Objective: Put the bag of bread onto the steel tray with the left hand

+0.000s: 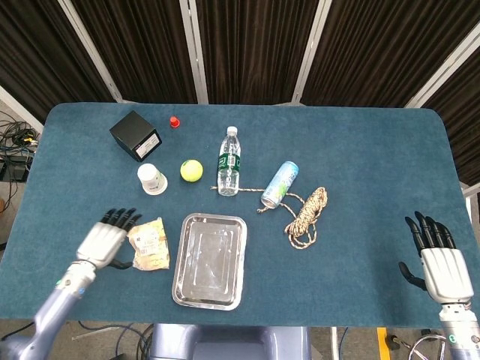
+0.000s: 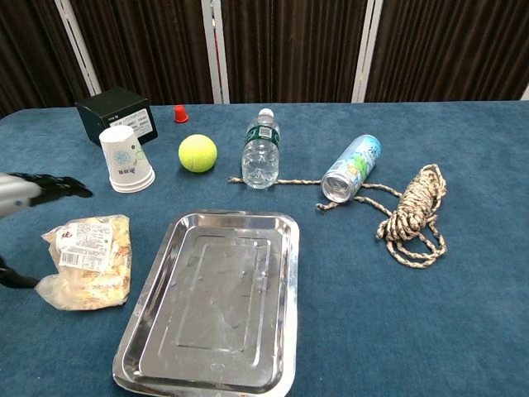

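Observation:
The bag of bread [image 1: 149, 243] [image 2: 87, 260] lies flat on the blue table, just left of the empty steel tray [image 1: 211, 259] [image 2: 216, 303]. My left hand [image 1: 107, 238] [image 2: 25, 192] hovers open right beside the bag's left edge, fingers spread and pointing away from me, thumb low near the bag's near corner. It holds nothing. My right hand [image 1: 435, 255] rests open at the table's near right edge, far from both objects, and does not show in the chest view.
Behind the bag stand a paper cup [image 1: 152, 179], a tennis ball [image 1: 191, 170] and a black box [image 1: 136, 135]. A water bottle [image 1: 229, 161], a can [image 1: 280, 184] and a coiled rope [image 1: 307, 216] lie beyond and right of the tray. A small red cap [image 1: 174, 121] sits at the back.

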{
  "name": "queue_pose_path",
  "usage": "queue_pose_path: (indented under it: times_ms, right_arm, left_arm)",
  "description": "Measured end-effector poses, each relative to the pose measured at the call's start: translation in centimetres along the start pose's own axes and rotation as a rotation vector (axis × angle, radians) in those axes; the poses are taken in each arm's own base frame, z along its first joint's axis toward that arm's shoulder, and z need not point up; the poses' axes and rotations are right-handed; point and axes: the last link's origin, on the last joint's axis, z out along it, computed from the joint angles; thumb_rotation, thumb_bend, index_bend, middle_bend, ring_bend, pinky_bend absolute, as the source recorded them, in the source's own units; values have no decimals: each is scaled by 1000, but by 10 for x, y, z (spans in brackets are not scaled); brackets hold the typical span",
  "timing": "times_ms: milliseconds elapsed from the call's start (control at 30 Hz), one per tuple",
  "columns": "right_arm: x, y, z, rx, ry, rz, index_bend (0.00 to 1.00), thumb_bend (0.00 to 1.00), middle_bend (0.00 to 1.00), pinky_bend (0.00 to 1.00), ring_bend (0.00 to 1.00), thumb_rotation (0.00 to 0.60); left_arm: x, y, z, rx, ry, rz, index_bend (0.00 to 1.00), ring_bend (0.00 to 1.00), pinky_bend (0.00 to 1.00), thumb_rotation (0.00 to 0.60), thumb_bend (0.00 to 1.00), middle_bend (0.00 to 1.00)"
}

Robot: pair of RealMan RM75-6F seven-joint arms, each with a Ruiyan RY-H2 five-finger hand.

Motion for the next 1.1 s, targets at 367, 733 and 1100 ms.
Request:
queue_pose_path:
  times_ms: [367, 733, 1100]
  right_arm:
    - [2, 1, 0, 0, 8, 9, 0, 302, 0, 97, 0, 600]
    - [0, -2, 0, 5, 4, 1, 0, 303, 0, 97, 0, 600]
    - [3, 2, 0, -3, 9, 15, 0, 302, 0, 97, 0, 600]
  left_arm:
    - [0, 25, 19, 39, 76, 13, 657, 630, 693, 600, 349, 697]
    - [54, 40, -4, -74, 239, -130, 584, 591, 670, 600, 320, 636]
    - [63, 91, -5, -223, 239, -112, 11, 5, 196, 600, 144, 1]
